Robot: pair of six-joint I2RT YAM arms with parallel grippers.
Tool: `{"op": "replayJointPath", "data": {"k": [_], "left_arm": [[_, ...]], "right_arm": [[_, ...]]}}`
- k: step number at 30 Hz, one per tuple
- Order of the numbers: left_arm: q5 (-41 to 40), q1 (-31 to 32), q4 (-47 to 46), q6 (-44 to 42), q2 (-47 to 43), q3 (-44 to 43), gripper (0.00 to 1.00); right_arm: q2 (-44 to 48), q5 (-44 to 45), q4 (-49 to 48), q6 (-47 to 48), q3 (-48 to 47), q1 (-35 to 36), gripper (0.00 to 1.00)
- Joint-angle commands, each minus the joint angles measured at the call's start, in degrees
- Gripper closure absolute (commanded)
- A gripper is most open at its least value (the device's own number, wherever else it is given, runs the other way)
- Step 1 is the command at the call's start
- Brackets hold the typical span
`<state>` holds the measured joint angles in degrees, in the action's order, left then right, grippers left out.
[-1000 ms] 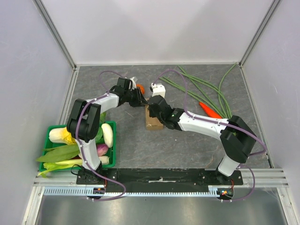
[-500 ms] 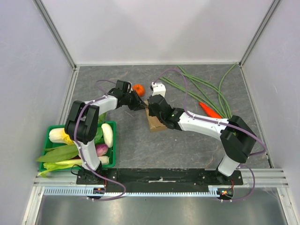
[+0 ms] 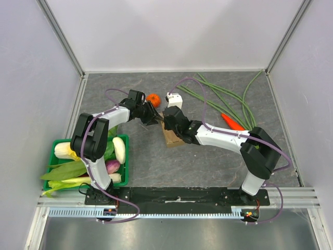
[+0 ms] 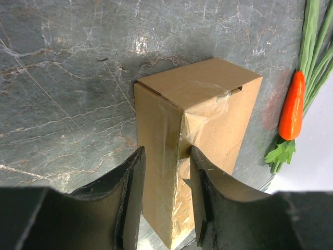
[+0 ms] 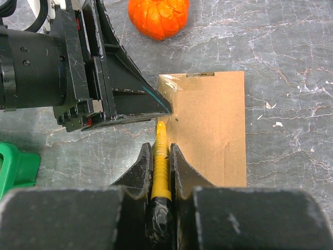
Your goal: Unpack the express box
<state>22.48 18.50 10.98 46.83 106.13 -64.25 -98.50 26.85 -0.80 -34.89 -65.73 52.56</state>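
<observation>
Cardboard, plain brown, clear tape over one end seam: express box (image 5: 213, 130) lying flat at mid-tabletop, small orange pumpkin (image 5: 158, 18) near it toward the far edge. Judged light, stiff-walled but easily dented; tape slick. Left fingers (image 4: 130, 198) parted astride one end of the box; pressing or merely flanking, cannot tell. Right fingers (image 5: 143, 172) clenched on yellow ribbed tool (image 5: 161, 156), tip at a long edge near the taped corner. Best hold judged across the short sides, clear of flap and seam.
</observation>
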Motion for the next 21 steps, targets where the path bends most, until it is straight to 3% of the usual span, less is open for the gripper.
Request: {"op": "replayJointPath", "data": {"k": [1,21], "left_arm": [[-5.52,0.13,7.91,-4.47,0.92,1.93,0.55],[-7.54,0.13,9.23,-4.99,1.19,1.14,0.56]], "right_arm": [[-0.03,0.22,-2.28,-0.44,-2.12,0.18,1.0],[0.06,-0.92,-1.66,-1.14,-2.29,0.27,1.0]]}}
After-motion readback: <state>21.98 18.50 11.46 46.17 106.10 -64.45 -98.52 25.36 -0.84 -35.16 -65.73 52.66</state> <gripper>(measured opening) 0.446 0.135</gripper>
